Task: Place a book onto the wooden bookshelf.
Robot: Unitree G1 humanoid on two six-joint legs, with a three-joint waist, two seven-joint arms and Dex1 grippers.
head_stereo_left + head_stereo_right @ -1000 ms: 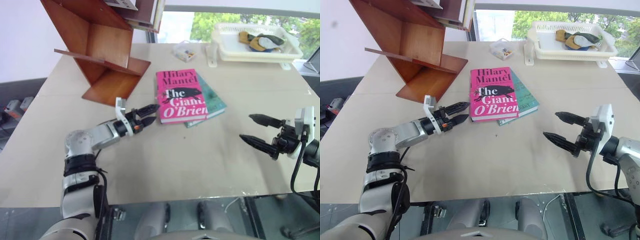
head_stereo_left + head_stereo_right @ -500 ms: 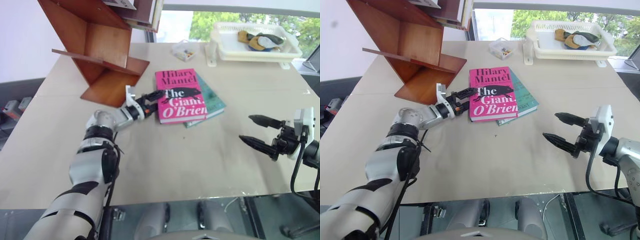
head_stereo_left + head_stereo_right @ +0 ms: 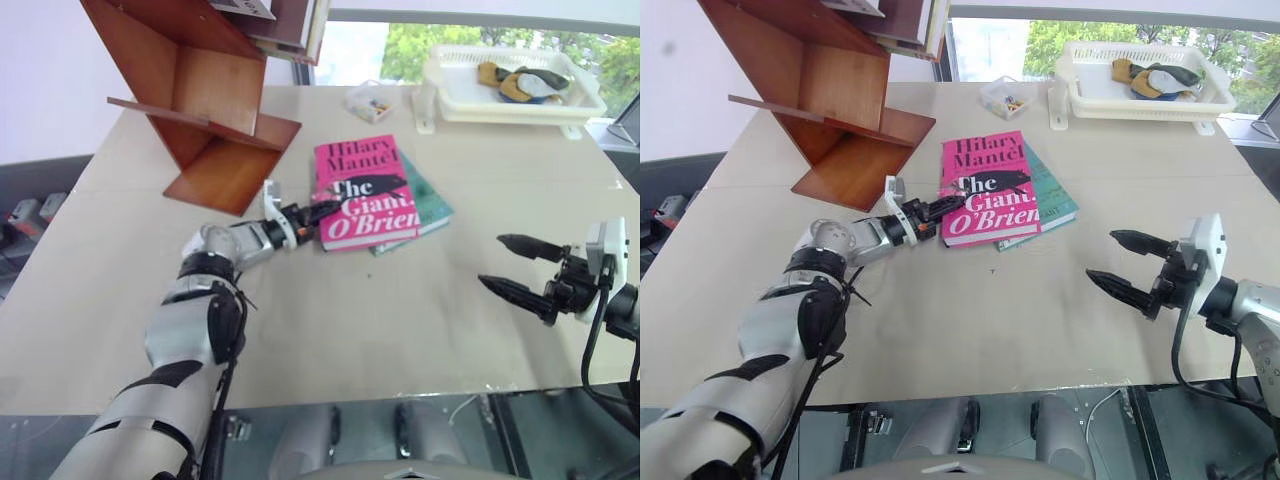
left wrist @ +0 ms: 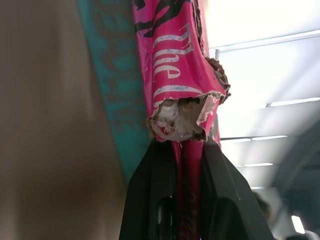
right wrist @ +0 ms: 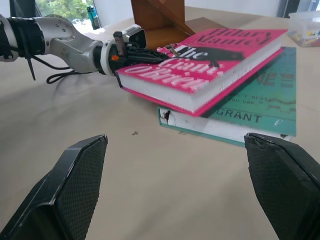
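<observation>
The two head views are looking forward and down over the beige table [image 3: 400,330]. The left wrist view is sitting right against the bright pink hardcover book [image 4: 172,65], looking along its cover. The right wrist view is facing that book from low across the table.

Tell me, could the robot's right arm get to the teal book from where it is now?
Probably yes. The right gripper hangs open over bare table, nothing between it and the teal book. But the pink book, pinched by the left gripper, covers much of it.
</observation>
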